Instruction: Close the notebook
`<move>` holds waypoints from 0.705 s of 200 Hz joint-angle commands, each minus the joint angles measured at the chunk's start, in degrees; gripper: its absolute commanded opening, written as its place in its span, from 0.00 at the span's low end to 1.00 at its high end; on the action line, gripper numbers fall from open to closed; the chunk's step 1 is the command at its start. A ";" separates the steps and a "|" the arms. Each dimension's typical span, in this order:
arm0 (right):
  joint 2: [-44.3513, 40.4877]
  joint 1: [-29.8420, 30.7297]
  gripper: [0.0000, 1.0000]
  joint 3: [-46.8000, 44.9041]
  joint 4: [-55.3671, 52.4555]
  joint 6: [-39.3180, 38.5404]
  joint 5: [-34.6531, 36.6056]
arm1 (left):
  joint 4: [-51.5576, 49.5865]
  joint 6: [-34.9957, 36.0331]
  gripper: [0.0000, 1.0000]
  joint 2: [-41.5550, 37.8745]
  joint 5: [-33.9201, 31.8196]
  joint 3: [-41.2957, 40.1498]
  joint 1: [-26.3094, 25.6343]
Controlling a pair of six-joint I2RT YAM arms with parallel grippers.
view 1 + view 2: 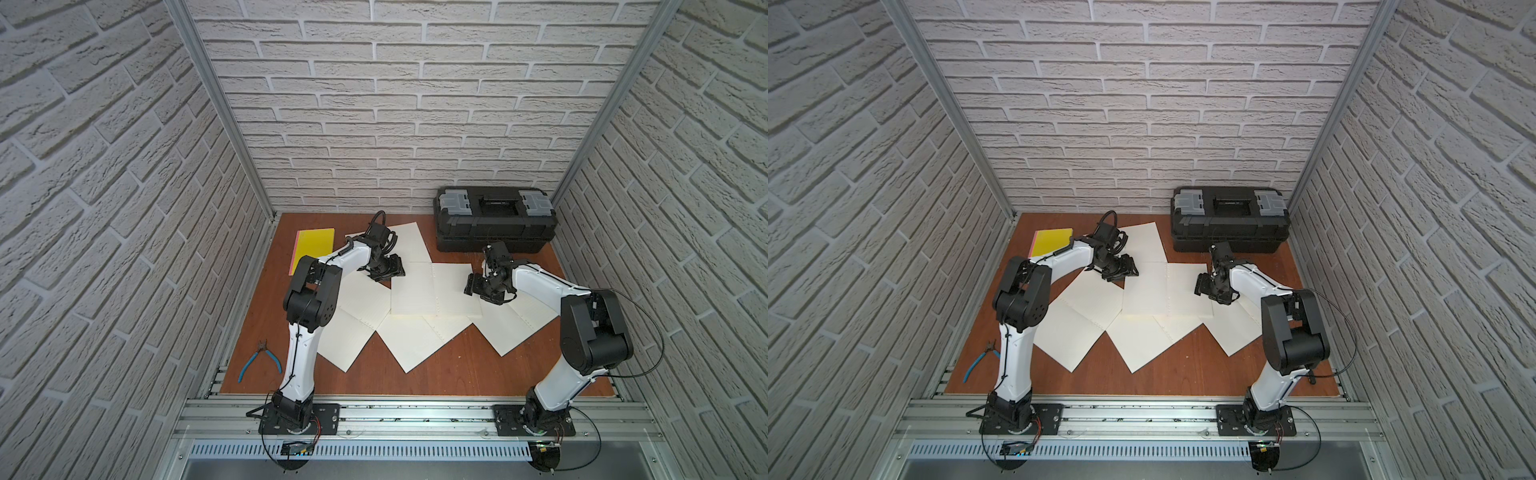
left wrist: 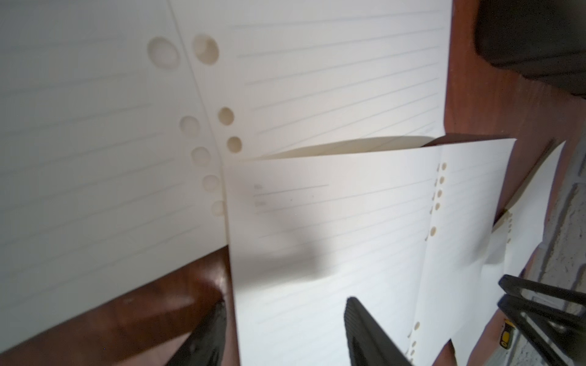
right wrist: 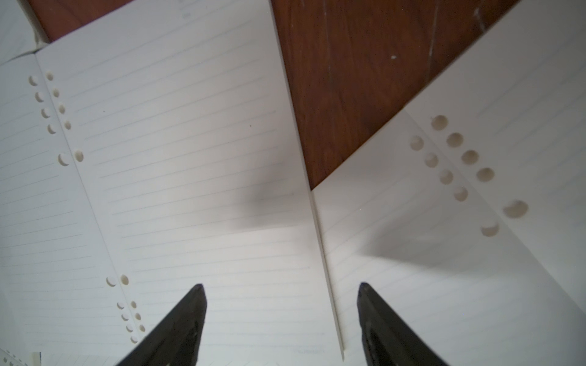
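Observation:
Several open notebooks with white lined pages lie overlapping on the brown table. The middle notebook (image 1: 432, 291) (image 1: 1165, 291) lies flat and open between both grippers. My left gripper (image 1: 388, 272) (image 2: 285, 317) is open low over that notebook's left edge (image 2: 317, 221). One finger (image 2: 212, 326) is over bare table and the other finger (image 2: 361, 323) is over the page. My right gripper (image 1: 478, 286) (image 3: 282, 294) is open and straddles the right page edge (image 3: 190, 158). Nothing is held.
Other open notebooks lie at the left (image 1: 357, 328), front (image 1: 415, 340), right (image 1: 515, 328) and back (image 1: 405, 245). A closed yellow notebook (image 1: 313, 249) lies at the back left and a black toolbox (image 1: 494, 220) at the back right. Blue-handled pliers (image 1: 259, 359) lie front left.

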 commanded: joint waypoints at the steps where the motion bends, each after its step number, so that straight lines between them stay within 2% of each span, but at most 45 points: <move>1: 0.75 -0.54 0.75 -0.69 0.32 -0.65 -1.00 | 1.69 -1.08 0.59 0.33 2.22 -2.19 -0.41; 99: 1.54 -0.74 0.75 -0.60 0.58 -0.71 -2.95 | 8.70 -4.16 0.55 -3.89 6.57 -8.01 0.40; 141: 1.28 -0.76 0.74 -0.96 0.94 -0.72 -3.28 | 11.11 -5.22 0.49 -6.12 7.39 -11.01 1.13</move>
